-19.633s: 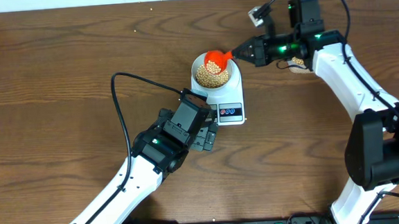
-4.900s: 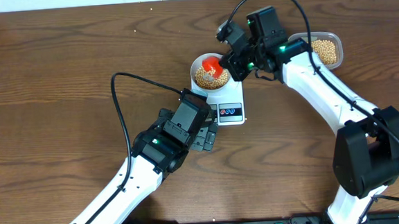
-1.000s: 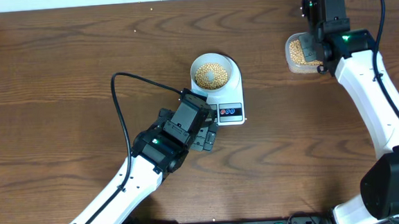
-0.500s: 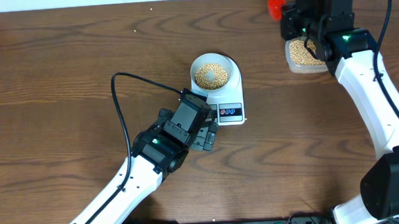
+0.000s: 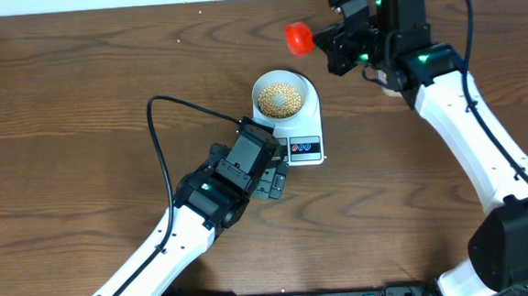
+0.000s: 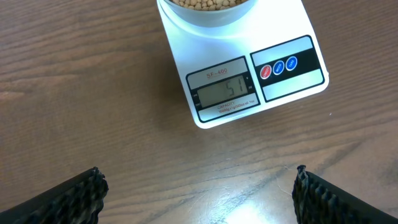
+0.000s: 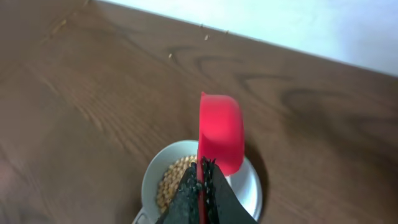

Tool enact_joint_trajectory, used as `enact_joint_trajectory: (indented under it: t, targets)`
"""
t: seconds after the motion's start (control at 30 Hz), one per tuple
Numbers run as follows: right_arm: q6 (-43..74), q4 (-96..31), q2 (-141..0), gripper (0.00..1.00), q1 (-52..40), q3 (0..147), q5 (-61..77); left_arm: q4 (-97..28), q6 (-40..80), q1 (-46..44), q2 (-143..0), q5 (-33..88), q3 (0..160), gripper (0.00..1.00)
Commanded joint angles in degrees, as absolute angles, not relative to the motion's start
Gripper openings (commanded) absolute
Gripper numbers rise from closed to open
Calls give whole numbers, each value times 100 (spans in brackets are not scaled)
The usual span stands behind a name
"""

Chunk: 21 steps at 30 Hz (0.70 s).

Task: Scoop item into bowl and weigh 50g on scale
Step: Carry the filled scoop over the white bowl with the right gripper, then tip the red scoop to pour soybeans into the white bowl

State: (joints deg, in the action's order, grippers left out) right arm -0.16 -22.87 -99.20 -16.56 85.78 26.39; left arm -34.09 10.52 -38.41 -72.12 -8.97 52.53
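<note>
The beans (image 5: 279, 97) thinly cover the bottom of the pale bowl (image 5: 297, 82), which sits on the far end of the white scale (image 5: 307, 127), just above the centre of the overhead frame. In the left wrist view the bowl (image 6: 208, 14) is cut off by the top edge. The scale's (image 6: 186, 50) display reads faintly as what looks like 51.

The red scoop (image 5: 298, 38) hangs above and right of the bowl. The right gripper (image 5: 320, 45) is clamped on its handle, fingers together. From the right wrist the scoop (image 7: 219, 134) appears nearly edge-on over the bowl (image 7: 252, 186) and beans (image 7: 169, 182), so whether it carries any cannot be told.

The left gripper (image 5: 271, 180) rests just below the scale with its fingers (image 6: 81, 199) spread wide at the bottom corners, holding nothing.

The clear tub is almost wholly hidden under the right arm; only a pale sliver (image 5: 388, 89) shows.

Half a second earlier the scoop was further right along the top edge, beside the uncovered tub. It has swung left toward the bowl. The left arm, bowl and scale have not shifted.
</note>
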Motion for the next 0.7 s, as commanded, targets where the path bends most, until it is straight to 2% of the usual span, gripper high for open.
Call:
enact_joint_trajectory:
  t: [0.0,0.33,0.67]
  targets:
    - [-395,-2408,-10086,1,-1826,8643,2727,-3417,1085,-3844,-7190,-950,5256,98]
    - [-652,-2561,-10499,1,-2121,8643,2689,-3417,1085,-3844,-7190,-950,5256,98]
    - [-701,-2661,-10724,1,-2335,8641,1957,-3417,1085,-3844,-7190,-950,5256,98]
